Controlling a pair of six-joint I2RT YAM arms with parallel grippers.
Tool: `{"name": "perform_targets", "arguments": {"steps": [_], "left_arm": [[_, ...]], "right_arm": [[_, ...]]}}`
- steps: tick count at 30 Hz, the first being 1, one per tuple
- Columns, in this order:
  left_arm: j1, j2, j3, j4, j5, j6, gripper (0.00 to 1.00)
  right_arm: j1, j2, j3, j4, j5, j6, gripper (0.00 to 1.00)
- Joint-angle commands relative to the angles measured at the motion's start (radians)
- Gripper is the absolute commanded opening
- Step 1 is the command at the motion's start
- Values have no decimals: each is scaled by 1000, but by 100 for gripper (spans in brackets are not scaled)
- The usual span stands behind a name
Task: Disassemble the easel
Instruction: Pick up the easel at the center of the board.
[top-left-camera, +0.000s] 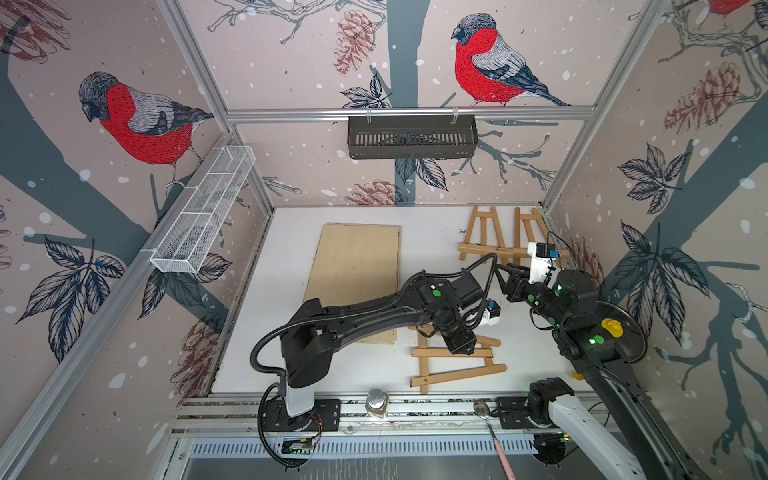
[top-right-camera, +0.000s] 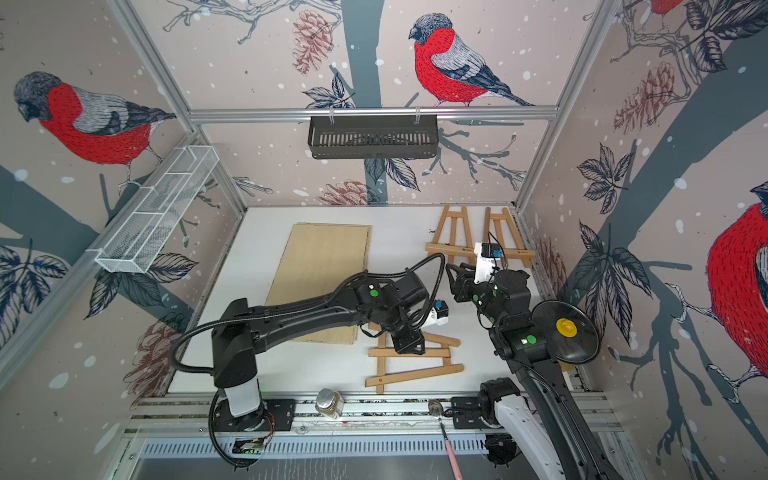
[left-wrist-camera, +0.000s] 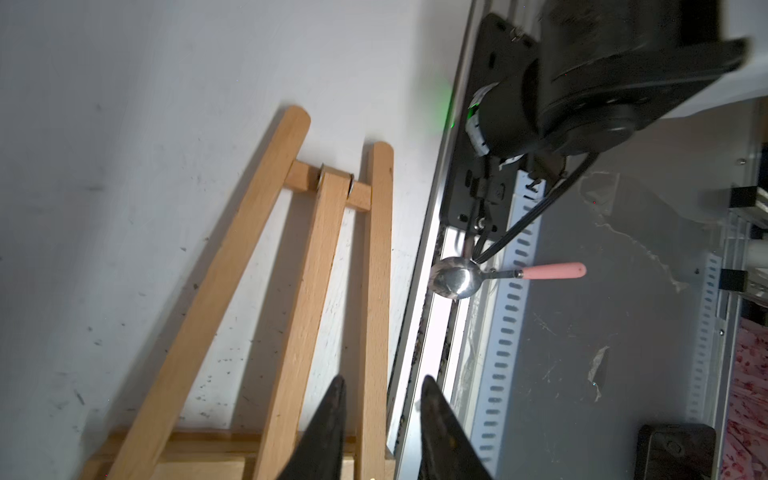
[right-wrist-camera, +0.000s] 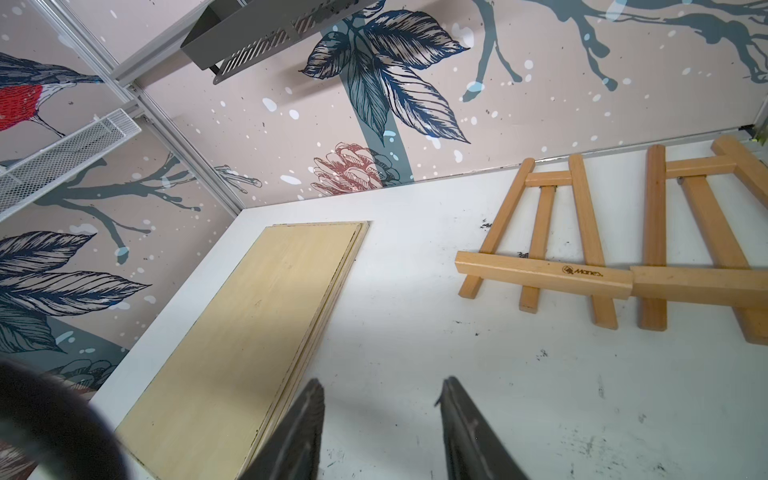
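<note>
The left end effector (top-left-camera: 459, 343) is hanging low over the easel (top-left-camera: 457, 365), which is lying flat on the worktop (top-left-camera: 291, 257) directly beneath it. In the left wrist view its jaws are standing partly open, held above one outer leg (left-wrist-camera: 376, 270) with a gap showing on each side, so it is gripping nothing. The right end effector (right-wrist-camera: 382, 386) is hovering well apart from that easel, jaws partly open and empty. A board (right-wrist-camera: 249, 332) is lying off to one side of it and two more easels (right-wrist-camera: 540, 270) are lying ahead of it. The main risk is coming from how close that outer leg is running to the worktop's edge, just beside the front rail (left-wrist-camera: 419, 332) where a spoon (left-wrist-camera: 455, 278) is resting. A one-sided closing could be shoving the whole frame over that edge, since nothing is bracing it. The hinged middle strut (left-wrist-camera: 316, 270) looks loose, so lifting by the leg alone could be letting it swing down and snag. The finger (left-wrist-camera: 436, 415) on the rail side could also be catching the rail.
</note>
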Motion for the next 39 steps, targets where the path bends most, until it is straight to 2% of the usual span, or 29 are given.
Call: {"name": "perform_targets", "arguments": {"steps": [1,10,22,39], "left_arm": [[-54,60,32,-165,-112,-50,31],[-149,111,23,-176,-124,-128,32],[-153,173,45,-192,-266,-136,34],[-155,230,24,-185,-211,-104,32]], "right_arm": [[-3,-4,16,-3,7,-1,47],[-8,-23,28,-9,-9,-5,47],[-10,-68,22,-13,-22,-4,47],[-25,-80,-4,-4,-22,-1,47]]}}
